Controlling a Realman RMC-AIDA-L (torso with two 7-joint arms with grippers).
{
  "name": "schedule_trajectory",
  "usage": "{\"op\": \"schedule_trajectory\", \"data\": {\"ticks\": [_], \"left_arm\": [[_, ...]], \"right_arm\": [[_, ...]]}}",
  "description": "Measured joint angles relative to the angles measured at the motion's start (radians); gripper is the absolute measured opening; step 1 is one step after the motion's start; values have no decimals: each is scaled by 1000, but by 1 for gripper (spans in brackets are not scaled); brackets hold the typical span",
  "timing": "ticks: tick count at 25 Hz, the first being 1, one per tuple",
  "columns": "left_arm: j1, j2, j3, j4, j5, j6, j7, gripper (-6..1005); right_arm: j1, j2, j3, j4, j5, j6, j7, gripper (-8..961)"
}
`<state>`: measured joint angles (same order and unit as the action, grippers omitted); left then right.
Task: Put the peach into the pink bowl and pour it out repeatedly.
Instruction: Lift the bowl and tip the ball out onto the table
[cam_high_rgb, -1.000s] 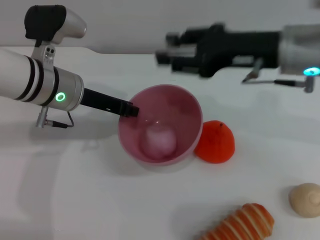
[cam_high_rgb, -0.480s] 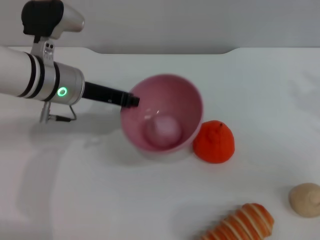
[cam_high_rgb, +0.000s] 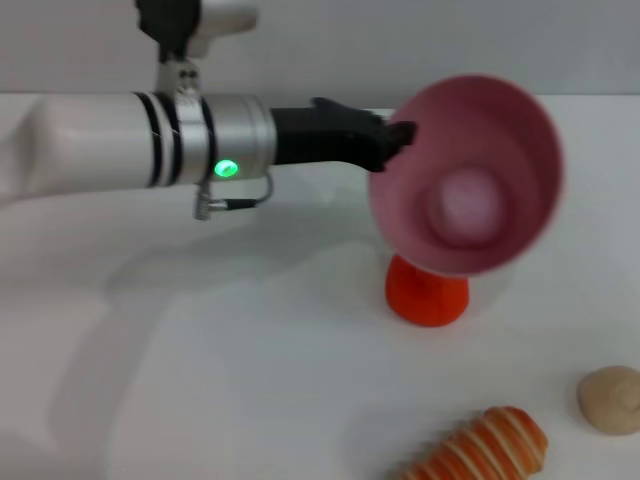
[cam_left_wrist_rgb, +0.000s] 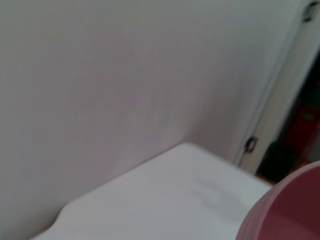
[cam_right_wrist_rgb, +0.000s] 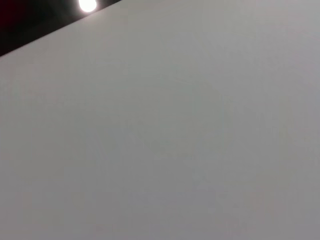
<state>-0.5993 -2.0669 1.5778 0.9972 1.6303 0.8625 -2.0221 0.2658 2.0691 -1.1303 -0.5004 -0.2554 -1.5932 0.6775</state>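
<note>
Head view: left gripper (cam_high_rgb: 398, 140) sits upper centre of frame, its dark fingers clamped on the near-left rim of the pink bowl (cam_high_rgb: 520, 150). Bowl is lifted off the table (cam_high_rgb: 250, 380) & tilted, mouth facing the camera, filling the upper right of frame. The peach (cam_high_rgb: 467, 203) lies inside the bowl, low against its inner wall, pale & round, a bit blurred. Left arm's white/silver forearm runs in from the left edge across the upper left, green light lit on its silver collar.

Under the bowl, centre-right of frame, the orange fruit (cam_high_rgb: 428, 296) sits on the table; its top is hidden behind the bowl's lower edge, can't tell if they touch. Lower right: striped orange-&-cream toy (cam_high_rgb: 485, 450) at the bottom edge, beige round lump (cam_high_rgb: 610, 399) near the right edge, both well apart from the bowl.

Left wrist view: only a curved bit of the pink bowl (cam_left_wrist_rgb: 287, 210) in the lower right corner, w/ white table surface & pale wall behind; own fingers not seen there.

Right wrist view: blank grey surface, a bright lamp (cam_right_wrist_rgb: 87, 5) at top left; right gripper not in any view
</note>
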Motion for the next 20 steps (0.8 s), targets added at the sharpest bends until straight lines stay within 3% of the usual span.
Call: {"op": "schedule_trajectory", "data": {"ticks": [6,12,20], "left_arm": [[86,-3,158,7,-341,-105,319,51],[171,-5,263,-1,-685,-128,633,51],[204,-5,406,-45,-1029,-133,978,51]], "right_arm": [[-23,2,104,6,3,-15,-24,483],[-37,0,164,7,4,-30,-24,479],[-36,-5,167,-1,-3,-32,-19,474]]}}
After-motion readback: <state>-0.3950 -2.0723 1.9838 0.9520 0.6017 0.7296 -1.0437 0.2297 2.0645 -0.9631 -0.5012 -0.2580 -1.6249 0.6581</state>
